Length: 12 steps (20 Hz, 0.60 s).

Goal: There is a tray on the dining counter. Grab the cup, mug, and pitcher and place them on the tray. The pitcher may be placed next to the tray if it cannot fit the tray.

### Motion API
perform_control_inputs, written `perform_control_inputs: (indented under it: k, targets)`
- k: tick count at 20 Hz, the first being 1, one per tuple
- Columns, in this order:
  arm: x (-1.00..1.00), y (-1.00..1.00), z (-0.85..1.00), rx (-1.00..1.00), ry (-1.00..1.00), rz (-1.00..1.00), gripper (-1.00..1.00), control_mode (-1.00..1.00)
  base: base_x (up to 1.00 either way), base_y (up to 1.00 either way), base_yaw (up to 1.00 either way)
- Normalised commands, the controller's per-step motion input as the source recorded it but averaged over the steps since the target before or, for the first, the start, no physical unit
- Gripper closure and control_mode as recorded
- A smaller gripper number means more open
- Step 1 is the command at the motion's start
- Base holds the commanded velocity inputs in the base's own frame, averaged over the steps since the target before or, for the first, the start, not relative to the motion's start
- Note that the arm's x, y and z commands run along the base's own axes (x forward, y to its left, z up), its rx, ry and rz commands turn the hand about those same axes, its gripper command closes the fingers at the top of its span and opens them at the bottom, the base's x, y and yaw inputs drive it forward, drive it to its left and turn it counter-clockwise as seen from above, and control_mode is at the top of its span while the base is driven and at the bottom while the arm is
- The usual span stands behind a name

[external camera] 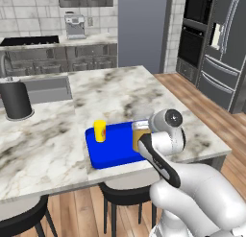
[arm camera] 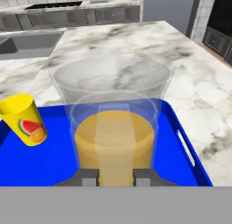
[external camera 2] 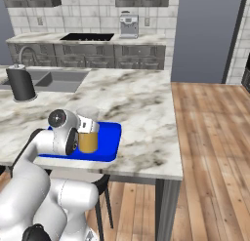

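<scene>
My gripper (arm camera: pixel 116 177) is shut on the pitcher (arm camera: pixel 113 137), a clear glass cylinder with orange liquid, held upright over the right half of the blue tray (arm camera: pixel 54 166). I cannot tell whether its base touches the tray. The pitcher (external camera: pixel 140 135) (external camera 2: pixel 88 133) sits against the white hand in both base views. The cup (arm camera: pixel 25 119), a yellow tumbler with a fruit mark, stands on the tray's left part, also visible as the cup (external camera: pixel 99 130). The tray (external camera: pixel 113 152) (external camera 2: pixel 110 137) lies near the front edge of the dining counter (external camera: pixel 120 89) (external camera 2: pixel 141 101). The mug is out of view.
A black canister (external camera: pixel 16 100) (external camera 2: pixel 22 84) stands by the inset sink (external camera: pixel 45 87) (external camera 2: pixel 53 81) at the counter's far left. Black stools (external camera: pixel 120 193) sit under the near edge. A coffee machine (external camera: pixel 74 26) is on the back worktop. Wood floor lies to the right.
</scene>
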Motion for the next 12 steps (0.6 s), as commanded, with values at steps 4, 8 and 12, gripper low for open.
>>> perform_control_inputs:
  k: [4, 8, 12]
  targets:
    - [0.0, 0.0, 0.0, 0.0, 0.0, 0.0, 1.0, -1.0, 0.0, 0.0, 0.0]
    - [0.0, 0.0, 0.0, 0.0, 0.0, 0.0, 1.0, -1.0, 0.0, 0.0, 0.0]
    - [0.0, 0.0, 0.0, 0.0, 0.0, 0.0, -1.0, -1.0, 0.0, 0.0, 0.0]
